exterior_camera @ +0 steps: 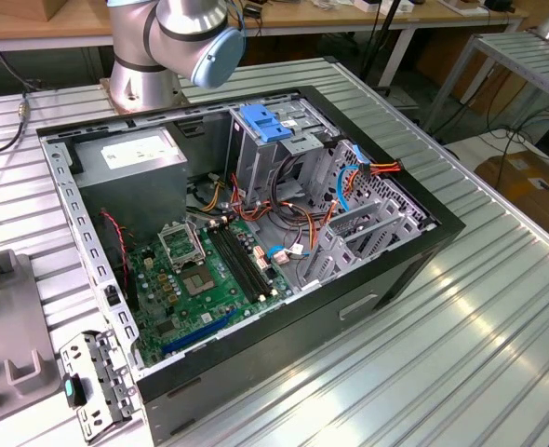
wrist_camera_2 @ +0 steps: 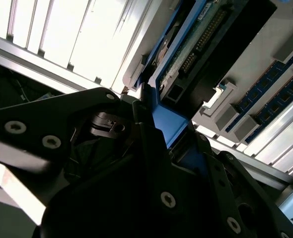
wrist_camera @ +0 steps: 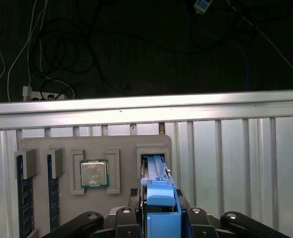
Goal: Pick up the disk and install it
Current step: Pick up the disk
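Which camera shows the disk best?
The second wrist view: the disk shows its green board, its connectors and a blue rail, gripped in the gripper. The first wrist view shows it edge-on, standing in a slot of the grey tray. The exterior view looks at the computer case.

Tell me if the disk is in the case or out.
Out: in the first wrist view the disk stands edge-on at the grey holder, end effector gripping it.

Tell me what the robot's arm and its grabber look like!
The robot arm is made of fat, round, silver-grey metal tubes, with a light blue round cap on one joint. Its gripper is black, built from flat, angular metal links dotted with small silver screw heads.
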Robot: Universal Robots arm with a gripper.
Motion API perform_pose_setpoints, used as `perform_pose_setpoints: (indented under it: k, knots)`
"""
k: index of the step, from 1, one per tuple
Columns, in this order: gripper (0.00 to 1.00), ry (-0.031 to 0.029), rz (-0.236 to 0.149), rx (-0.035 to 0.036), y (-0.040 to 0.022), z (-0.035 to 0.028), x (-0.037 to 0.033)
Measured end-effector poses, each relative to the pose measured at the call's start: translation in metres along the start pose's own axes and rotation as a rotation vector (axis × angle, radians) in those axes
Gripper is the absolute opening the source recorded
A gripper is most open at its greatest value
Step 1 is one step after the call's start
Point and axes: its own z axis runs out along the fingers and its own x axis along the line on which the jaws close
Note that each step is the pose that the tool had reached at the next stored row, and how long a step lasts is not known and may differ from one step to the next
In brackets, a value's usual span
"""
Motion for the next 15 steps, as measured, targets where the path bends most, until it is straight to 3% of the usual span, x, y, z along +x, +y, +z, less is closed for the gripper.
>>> perform_pose_setpoints:
  k: [15]
  knots:
    - [0.37,-0.0001,0.0,0.0018,0.0,-0.0022,0.0]
